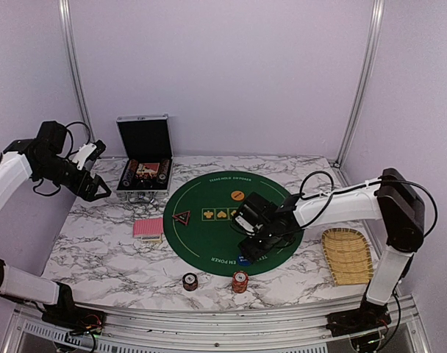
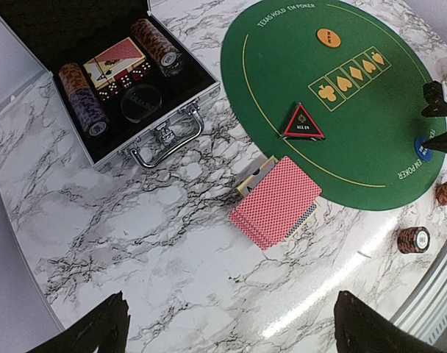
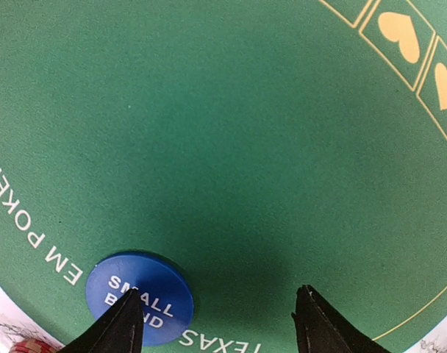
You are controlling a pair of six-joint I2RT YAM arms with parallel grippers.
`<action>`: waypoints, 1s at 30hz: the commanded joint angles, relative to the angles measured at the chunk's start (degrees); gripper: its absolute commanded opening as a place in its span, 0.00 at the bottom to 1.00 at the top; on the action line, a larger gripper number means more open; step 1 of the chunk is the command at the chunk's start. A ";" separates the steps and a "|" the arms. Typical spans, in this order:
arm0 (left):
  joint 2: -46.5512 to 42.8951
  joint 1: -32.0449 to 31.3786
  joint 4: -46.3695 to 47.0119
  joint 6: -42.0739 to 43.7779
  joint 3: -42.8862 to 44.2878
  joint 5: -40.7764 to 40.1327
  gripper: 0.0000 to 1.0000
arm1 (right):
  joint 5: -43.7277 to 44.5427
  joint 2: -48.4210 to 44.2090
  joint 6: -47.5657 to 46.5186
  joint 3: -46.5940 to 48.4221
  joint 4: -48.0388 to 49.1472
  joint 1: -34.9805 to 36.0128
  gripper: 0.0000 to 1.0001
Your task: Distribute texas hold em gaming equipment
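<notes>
Green mat (image 1: pixel 209 228) with yellow suit symbols, a blue disc (image 3: pixel 146 283) lettered white, an orange disc (image 2: pixel 328 37), red-checked card backs (image 2: pixel 276 200), a red-black triangle (image 2: pixel 303 123), grey-veined white marble table (image 2: pixel 135 235).

Robot test booth in a lab, not a lived-in room.
Plain lilac walls (image 1: pixel 209 73) and bare aluminium posts (image 1: pixel 75 81) enclose a marble-patterned table (image 1: pixel 98 250). Two white-and-black robot arms, the left arm (image 1: pixel 6 180) and the right arm (image 1: pixel 341 202), are bolted to a metal rail (image 1: pixel 209 320) at its near edge. Game props are laid out on the table, among them a green poker mat (image 1: pixel 201 239) and playing cards (image 1: pixel 148 228).
</notes>
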 commanded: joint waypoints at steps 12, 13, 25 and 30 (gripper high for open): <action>1.14 -0.06 -2.03 1.22 0.47 0.78 0.99 | 3.82 -5.04 2.79 -4.12 -3.34 -3.71 0.66; 1.17 -0.04 -2.11 1.28 0.47 0.81 0.99 | 4.06 -5.41 2.82 -4.42 -3.44 -3.93 0.66; 1.14 -0.04 -2.95 1.63 0.98 1.09 0.99 | 5.60 -8.68 3.64 -4.95 -5.17 -5.09 0.66; 1.10 -0.02 -3.72 1.88 1.56 1.14 0.99 | 5.70 -9.55 3.61 -2.29 -6.45 -4.51 0.66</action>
